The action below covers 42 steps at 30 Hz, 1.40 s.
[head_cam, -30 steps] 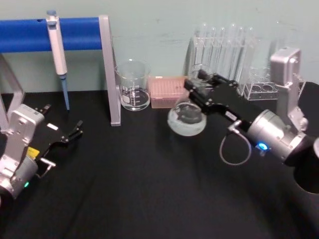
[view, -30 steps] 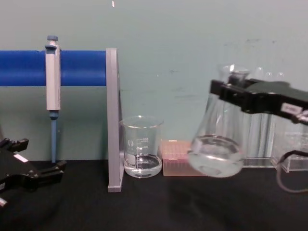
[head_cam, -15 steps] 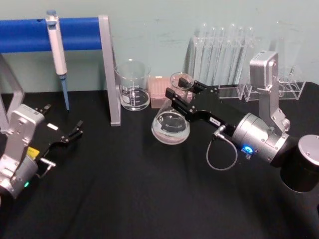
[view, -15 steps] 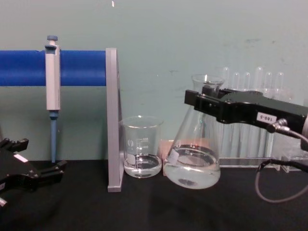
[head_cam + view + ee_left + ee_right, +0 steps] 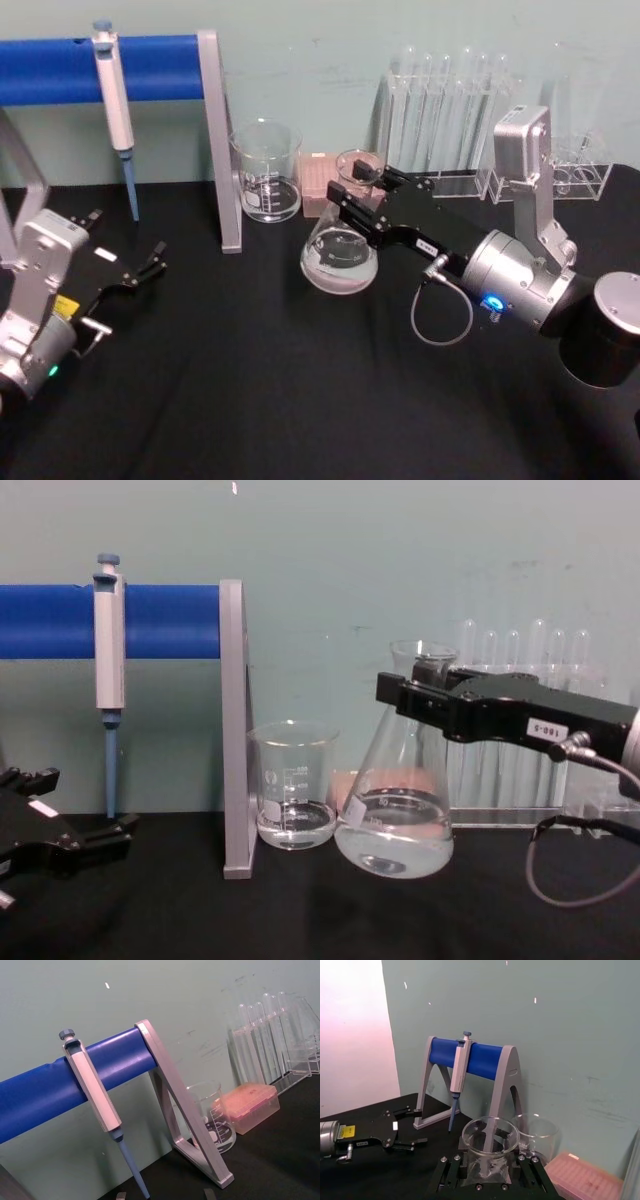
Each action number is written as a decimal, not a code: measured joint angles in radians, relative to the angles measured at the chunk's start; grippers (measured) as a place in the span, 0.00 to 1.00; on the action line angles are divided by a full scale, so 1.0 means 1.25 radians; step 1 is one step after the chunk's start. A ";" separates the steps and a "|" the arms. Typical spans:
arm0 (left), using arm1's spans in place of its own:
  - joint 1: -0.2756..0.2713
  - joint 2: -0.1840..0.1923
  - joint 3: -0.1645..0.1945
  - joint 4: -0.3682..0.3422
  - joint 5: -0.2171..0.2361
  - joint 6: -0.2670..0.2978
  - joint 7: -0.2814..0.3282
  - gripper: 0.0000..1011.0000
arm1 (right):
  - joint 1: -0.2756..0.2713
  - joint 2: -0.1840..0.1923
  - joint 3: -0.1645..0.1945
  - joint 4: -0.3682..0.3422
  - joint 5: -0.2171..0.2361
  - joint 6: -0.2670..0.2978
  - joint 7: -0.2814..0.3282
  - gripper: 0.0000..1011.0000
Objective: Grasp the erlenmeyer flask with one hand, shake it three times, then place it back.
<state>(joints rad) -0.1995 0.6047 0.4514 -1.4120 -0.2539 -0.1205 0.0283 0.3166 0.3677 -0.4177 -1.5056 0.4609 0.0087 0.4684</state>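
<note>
The erlenmeyer flask (image 5: pixel 340 260) is clear glass with some clear liquid in its wide base. It is held slightly tilted just in front of the pink tip box, with its base clear of the black cloth (image 5: pixel 250 380). My right gripper (image 5: pixel 358 192) is shut on the flask's neck, reaching in from the right. In the chest view the flask (image 5: pixel 395 825) hangs below the same gripper (image 5: pixel 425 695). The right wrist view looks down on the flask's rim (image 5: pixel 490 1141). My left gripper (image 5: pixel 150 262) is parked at the left, open and holding nothing.
A glass beaker (image 5: pixel 266 172) with a little liquid stands left of the pink tip box (image 5: pixel 318 186). Test tubes in a clear rack (image 5: pixel 450 120) line the back right. A pipette (image 5: pixel 115 100) hangs on the blue-barred stand (image 5: pixel 220 150) at the back left.
The right gripper carried the flask leftward and down. The flask stayed raised and slightly tilted. The left arm stayed still.
</note>
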 joint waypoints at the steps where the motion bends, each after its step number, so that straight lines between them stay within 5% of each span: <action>1: 0.000 0.000 0.000 0.000 0.000 0.000 0.000 0.99 | 0.000 0.000 -0.001 0.000 0.000 0.000 0.000 0.45; 42: 0.000 0.000 0.000 0.000 0.000 0.000 0.000 0.99 | 0.008 0.019 -0.029 0.061 0.001 -0.005 0.035 0.45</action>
<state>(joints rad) -0.1996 0.6047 0.4514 -1.4120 -0.2539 -0.1205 0.0283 0.3267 0.3915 -0.4537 -1.4295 0.4628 0.0019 0.5120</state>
